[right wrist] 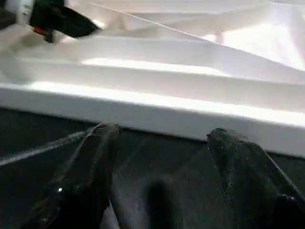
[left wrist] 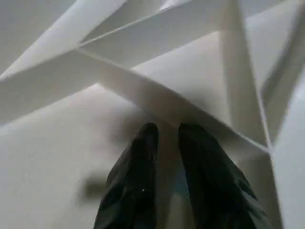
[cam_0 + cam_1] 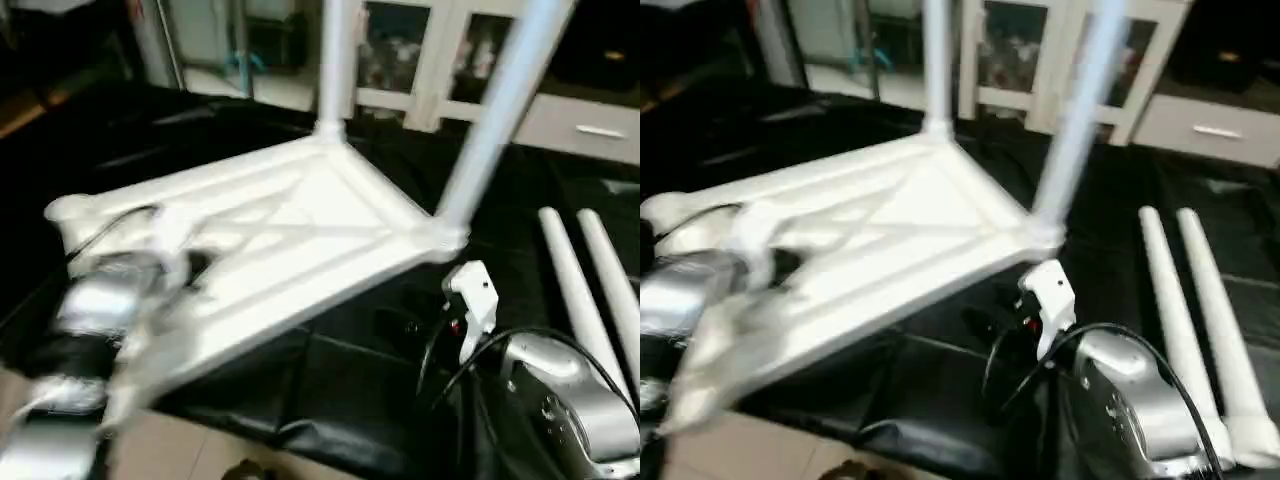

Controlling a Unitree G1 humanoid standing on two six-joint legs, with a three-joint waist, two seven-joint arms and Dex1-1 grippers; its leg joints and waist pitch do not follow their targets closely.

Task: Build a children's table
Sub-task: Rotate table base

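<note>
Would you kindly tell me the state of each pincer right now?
Left pincer: shut on a rib of the tabletop.
Right pincer: open, holding nothing.

The white tabletop [image 3: 300, 230] lies ribs-up with two legs [image 3: 495, 110] standing, two legs [image 3: 585, 290] lying beside.

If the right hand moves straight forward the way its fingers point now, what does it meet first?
Most likely the near side edge of the large white plastic tabletop. The right hand, fingers apart, points across the black-covered work surface at that rim, with nothing seen between them. Depth is unclear, so the gap is hard to judge.
</note>
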